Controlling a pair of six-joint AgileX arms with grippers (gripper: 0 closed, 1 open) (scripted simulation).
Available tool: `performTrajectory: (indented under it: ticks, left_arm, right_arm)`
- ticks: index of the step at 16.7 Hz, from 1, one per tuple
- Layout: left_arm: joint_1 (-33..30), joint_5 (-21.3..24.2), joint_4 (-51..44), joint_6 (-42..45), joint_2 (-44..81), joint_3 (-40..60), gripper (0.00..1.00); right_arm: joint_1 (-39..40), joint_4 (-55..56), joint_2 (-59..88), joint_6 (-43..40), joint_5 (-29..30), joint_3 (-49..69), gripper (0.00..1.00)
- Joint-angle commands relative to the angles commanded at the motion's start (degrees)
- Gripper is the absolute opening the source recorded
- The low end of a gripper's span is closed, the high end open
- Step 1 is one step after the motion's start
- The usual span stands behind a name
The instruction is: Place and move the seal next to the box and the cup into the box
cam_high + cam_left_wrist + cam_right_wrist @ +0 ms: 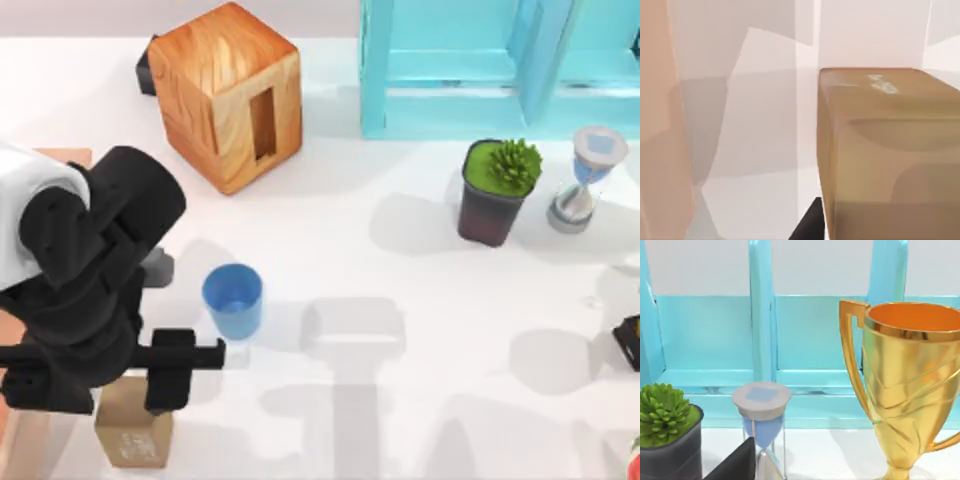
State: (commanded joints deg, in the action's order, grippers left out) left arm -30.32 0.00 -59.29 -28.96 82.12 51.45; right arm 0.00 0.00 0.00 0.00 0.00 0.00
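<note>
Left arm: over the counter's (420, 250) left edge, its gripper (172, 372) above the seal (133, 432) near the front-left corner.
Left gripper state: cannot tell; the left wrist view has the seal (890, 155) close beside one dark finger (810, 225), but contact is not clear.
Seal: tan block standing on the counter at the front edge, just beside the box.
Box: a strip of reddish wood (65, 157) at the left edge, mostly under the arm.
Cup: blue cup (233, 300) upright, near the gripper, apart from the seal.
Right arm: parked at the right side of the counter; its wrist view faces the turquoise shelf (765, 340), an hourglass (762, 425), a plant pot (667, 440) and a gold trophy (912, 390).
Risk: I judge the seal could tip or get pushed off the front edge if the gripper moves sideways while touching it; the arm's elbow could also clip the cup.
Open room: wide bare counter from the centre toward the right; the wooden cube (228, 95) stands well back.
</note>
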Motion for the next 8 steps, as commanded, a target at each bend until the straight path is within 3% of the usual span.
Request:
performTrajectory:
  ticks: [3, 8]
  left_arm:
    - [0.0, 0.0, 0.0, 0.0, 0.0, 0.0, 0.98]
    - [0.0, 0.0, 0.0, 0.0, 0.0, 0.0, 1.0]
  right_arm:
    - [0.0, 0.0, 0.0, 0.0, 0.0, 0.0, 1.0]
    - [0.0, 0.0, 0.0, 0.0, 0.0, 0.0, 1.0]
